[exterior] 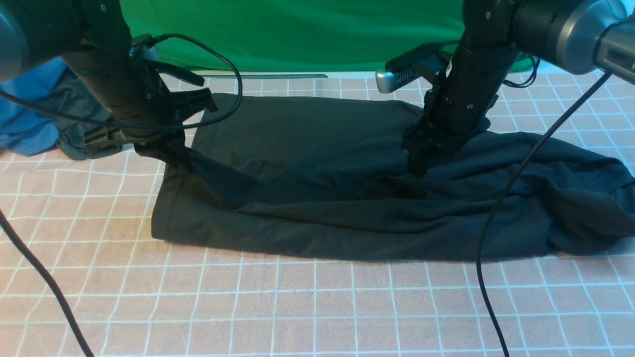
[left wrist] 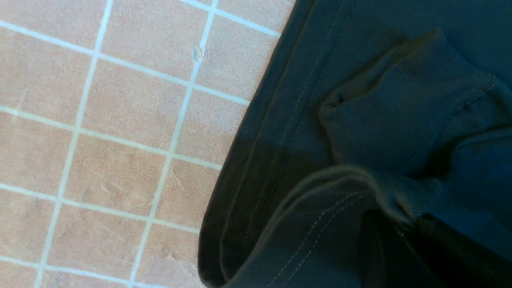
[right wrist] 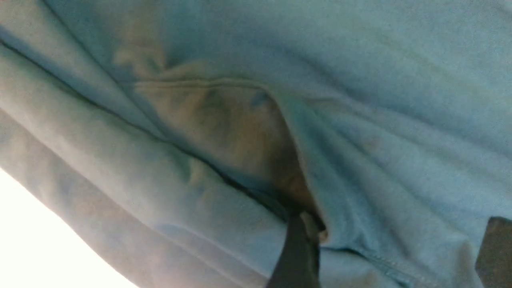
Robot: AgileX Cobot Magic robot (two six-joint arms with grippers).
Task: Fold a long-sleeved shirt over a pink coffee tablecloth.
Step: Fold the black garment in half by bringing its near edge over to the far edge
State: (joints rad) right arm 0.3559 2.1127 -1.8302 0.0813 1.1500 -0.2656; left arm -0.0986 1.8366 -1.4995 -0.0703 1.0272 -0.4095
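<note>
This looks like a robotics lab or a similar staged test area. Two black jointed robot arms with smooth grey metal housings, the left arm [exterior: 106, 89] and the right arm [exterior: 469, 84], reach in over the work area. Thin black cables [exterior: 521, 173] run loose along them and hang across the view. A silver-and-black camera-like device [exterior: 399, 74] is mounted on the right arm. Behind everything hangs a plain bright green cloth backdrop [exterior: 297, 34], like a studio screen. The surface is covered by a wide dusty-pink tablecloth with a white grid [exterior: 297, 307], and crumpled bright blue cloth [exterior: 25, 106] lies off at the left side.
</note>
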